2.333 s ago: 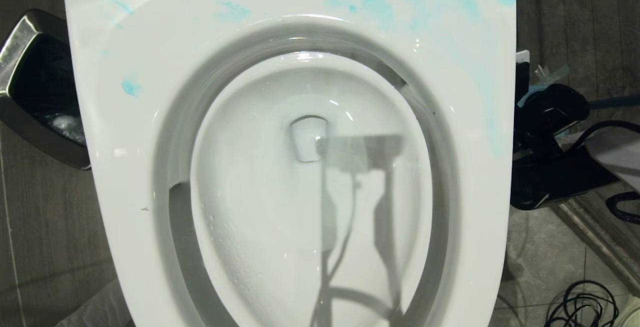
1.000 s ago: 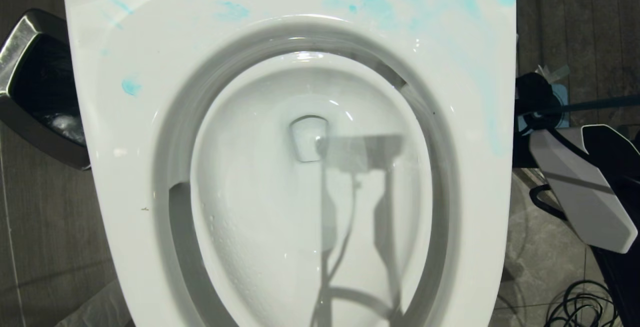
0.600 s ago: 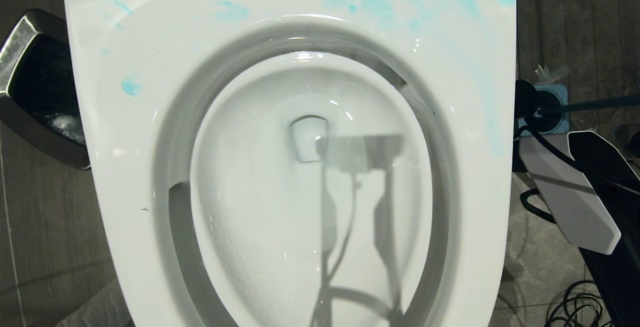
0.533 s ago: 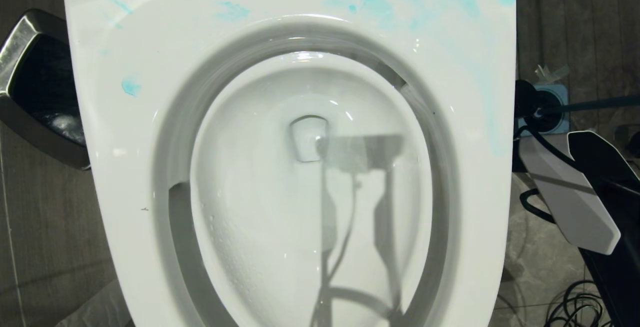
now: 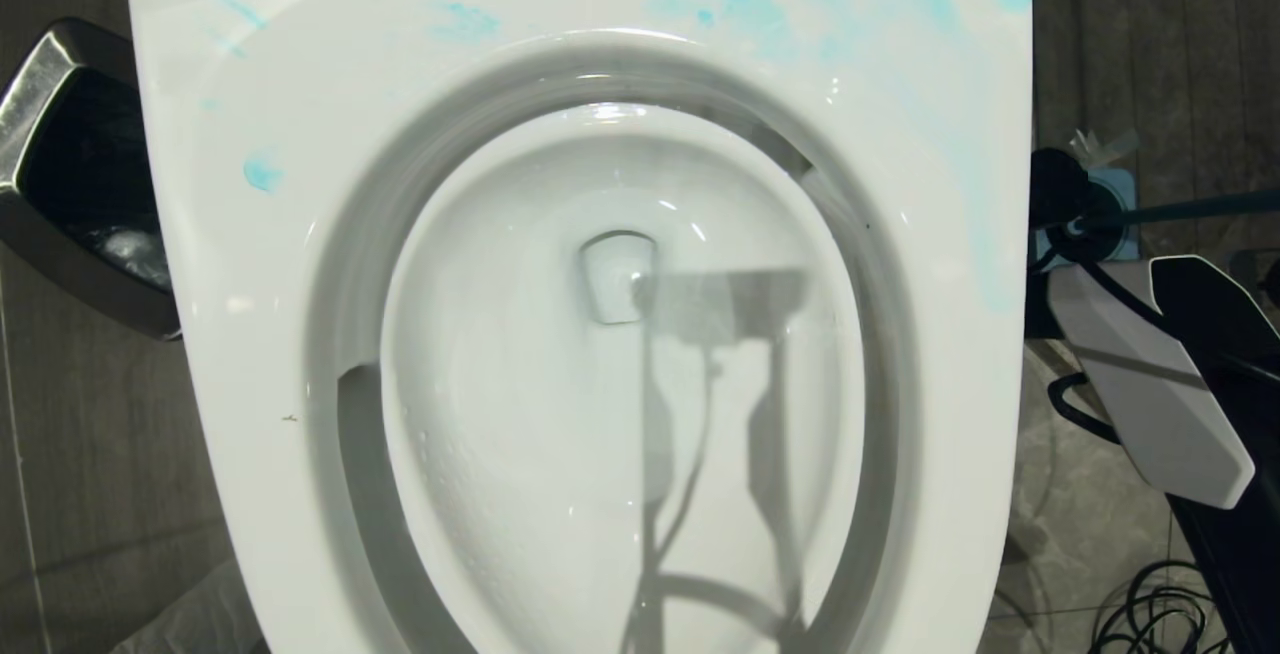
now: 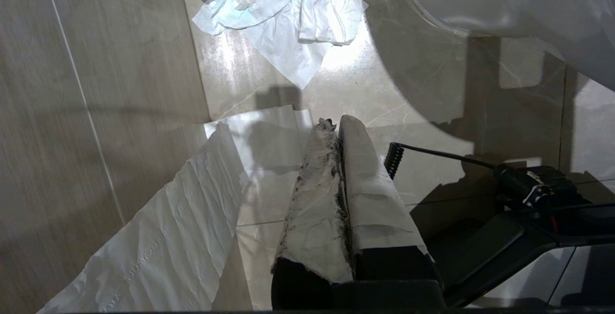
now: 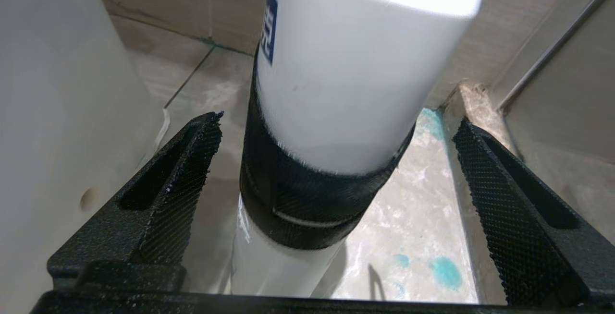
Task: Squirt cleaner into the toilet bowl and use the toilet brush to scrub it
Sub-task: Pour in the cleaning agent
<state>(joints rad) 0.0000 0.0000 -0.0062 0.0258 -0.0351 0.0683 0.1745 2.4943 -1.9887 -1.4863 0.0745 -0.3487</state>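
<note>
Now we see our right end effector (image 7: 336, 170) spread wide, its black textured fingers (image 7: 182, 160) flanking, not gripping, the white cylindrical bottle with a black band (image 7: 346, 78) between them.

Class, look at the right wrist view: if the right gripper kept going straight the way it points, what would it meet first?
Most likely the white cylinder with the black band, standing upright between the open right gripper's fingers, apparently untouched. Depth is unclear.

The left gripper (image 6: 336, 126), its paper-wrapped fingers pressed together, hangs over the tiled floor (image 6: 120, 64) between a flat paper sheet (image 6: 168, 237) and crumpled tissue (image 6: 283, 11)
</note>
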